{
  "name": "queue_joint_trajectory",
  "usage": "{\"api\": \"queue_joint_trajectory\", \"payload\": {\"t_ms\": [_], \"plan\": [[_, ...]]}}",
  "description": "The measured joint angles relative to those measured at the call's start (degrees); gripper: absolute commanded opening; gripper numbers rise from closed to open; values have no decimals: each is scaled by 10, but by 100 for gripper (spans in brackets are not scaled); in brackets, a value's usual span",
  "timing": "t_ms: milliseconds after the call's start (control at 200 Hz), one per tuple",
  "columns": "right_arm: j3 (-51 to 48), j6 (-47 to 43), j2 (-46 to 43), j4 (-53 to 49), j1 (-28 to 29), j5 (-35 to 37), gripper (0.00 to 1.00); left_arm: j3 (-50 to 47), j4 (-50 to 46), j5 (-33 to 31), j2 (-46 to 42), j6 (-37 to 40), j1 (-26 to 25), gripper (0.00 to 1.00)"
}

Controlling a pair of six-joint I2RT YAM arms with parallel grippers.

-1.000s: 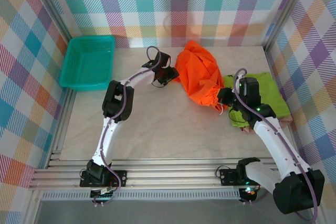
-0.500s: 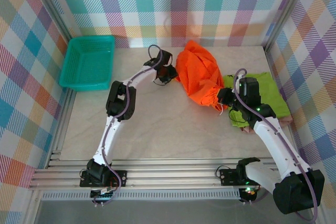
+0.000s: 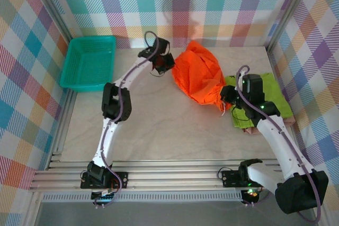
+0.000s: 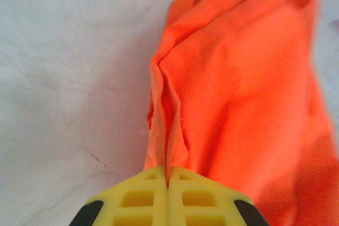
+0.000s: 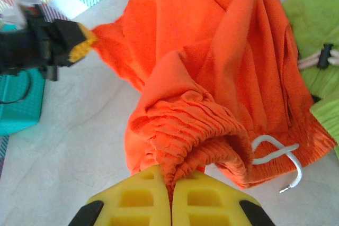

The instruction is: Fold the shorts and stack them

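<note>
Top external view has the orange shorts (image 3: 200,78) lying in a loose heap toward the far middle of the counter (image 3: 159,125), stretched between the two arms. The left gripper (image 3: 170,67) sits at the heap's left edge and the right gripper (image 3: 222,99) at its near right corner. Just right of the heap, the green shorts (image 3: 270,96) lie flat by the right wall, with the right arm crossing over their near left part. A strip of pink cloth (image 3: 254,129) peeks out under their near edge. A teal basket (image 3: 87,64) sits well apart in the far left corner. Left wrist view shows the left gripper (image 4: 168,183) clamped tight on a thin fold of the orange shorts (image 4: 238,93). The cloth rises from between the yellow fingers (image 4: 137,197) and spreads away over the pale counter (image 4: 69,78). Right wrist view shows the right gripper (image 5: 170,181) pinched on the gathered elastic waistband (image 5: 190,125) of the orange shorts (image 5: 212,51). The white drawstring (image 5: 280,157) loops out onto the counter to the right, near the green shorts (image 5: 318,35). Across the orange cloth, the left gripper (image 5: 82,43) holds the far corner, with the basket (image 5: 18,109) beyond it at the left edge.
</note>
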Motion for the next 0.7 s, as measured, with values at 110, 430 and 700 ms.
{"api": "queue_joint_trajectory", "payload": {"t_ms": [110,430,700], "plan": [[68,-14,21,-14,0,-3,0,0,-14,-9,-99,17,27,0],[296,-54,53,-67,0,-25,0,61,-47,-40,-355,54,118,0],[398,-63,48,-74,0,-73,0,118,-94,-57,-415,77,134,0]]}}
